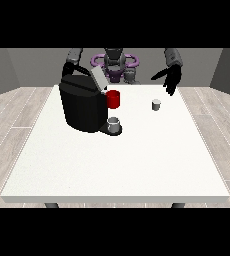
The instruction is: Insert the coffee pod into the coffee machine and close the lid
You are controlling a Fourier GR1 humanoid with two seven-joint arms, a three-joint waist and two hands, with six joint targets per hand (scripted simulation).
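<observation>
Hovering w/ relaxed, empty fingers, hand at view's right point(170, 79), small cylindrical pod point(156, 104) below, boxy black machine point(83, 106) w/ lid up.

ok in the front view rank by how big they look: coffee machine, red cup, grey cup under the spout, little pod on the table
1. coffee machine
2. red cup
3. grey cup, close to the red cup; nearer the camera, so unsure
4. pod
</observation>
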